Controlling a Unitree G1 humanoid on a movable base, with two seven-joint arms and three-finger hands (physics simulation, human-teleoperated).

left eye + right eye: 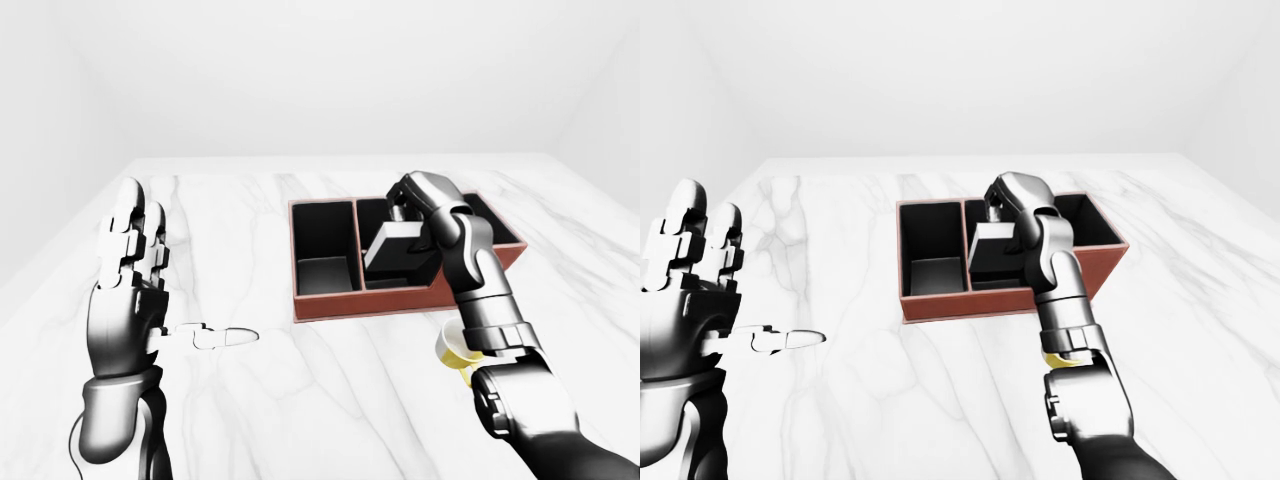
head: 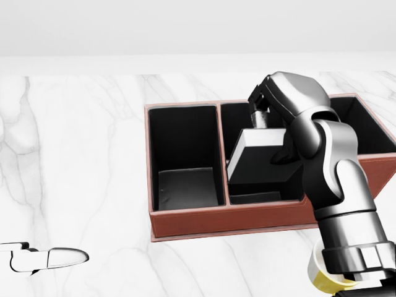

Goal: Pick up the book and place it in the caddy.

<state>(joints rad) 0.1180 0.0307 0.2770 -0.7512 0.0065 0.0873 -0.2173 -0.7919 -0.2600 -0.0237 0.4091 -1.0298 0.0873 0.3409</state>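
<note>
The book (image 2: 257,154) is a grey block with a dark underside, tilted inside the middle compartment of the reddish-brown caddy (image 2: 185,226). My right hand (image 2: 266,117) reaches over the caddy from the right and its fingers close on the book's upper edge. The book's lower end sits low in that compartment; whether it touches the bottom I cannot tell. My left hand (image 1: 180,275) is raised at the left of the left-eye view, fingers spread open and empty, well apart from the caddy.
The caddy stands on a white marble table (image 1: 330,400) and has three compartments; the left one (image 2: 185,154) is dark and holds nothing. A yellow cup (image 1: 452,350) stands below the caddy, partly hidden by my right forearm.
</note>
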